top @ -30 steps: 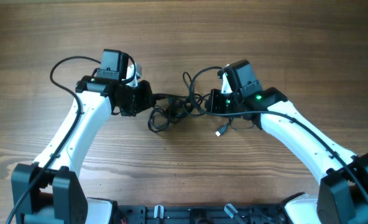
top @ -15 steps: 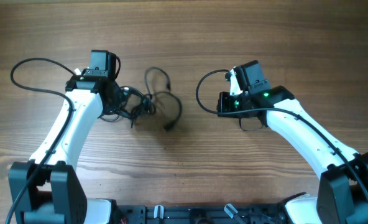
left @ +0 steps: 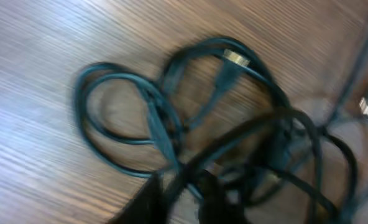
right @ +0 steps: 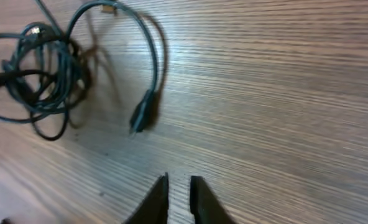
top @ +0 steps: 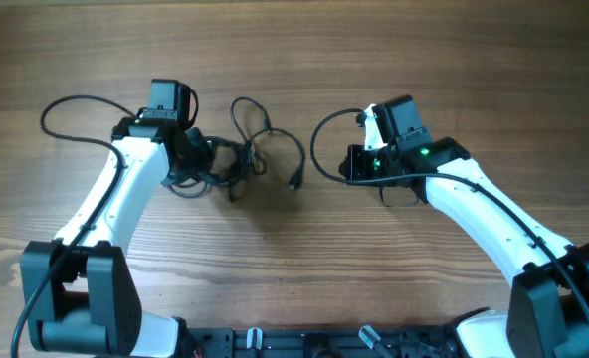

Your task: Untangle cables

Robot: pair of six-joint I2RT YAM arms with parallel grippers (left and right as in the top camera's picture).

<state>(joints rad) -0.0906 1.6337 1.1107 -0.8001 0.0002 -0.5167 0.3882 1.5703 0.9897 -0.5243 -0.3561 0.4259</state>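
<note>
Now | left gripper [left: 183, 190] amid cables [left: 161, 127], grip unclear | right gripper [right: 179, 194] narrowly apart, empty | pinch loose plug [right: 143, 115], draw out gently

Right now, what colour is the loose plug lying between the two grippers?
Black; the plug shows best in the right wrist view.

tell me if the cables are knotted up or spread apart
Mostly knotted: the cables form one bundle of crossing loops, with two strands arcing out to free plug ends.
</note>
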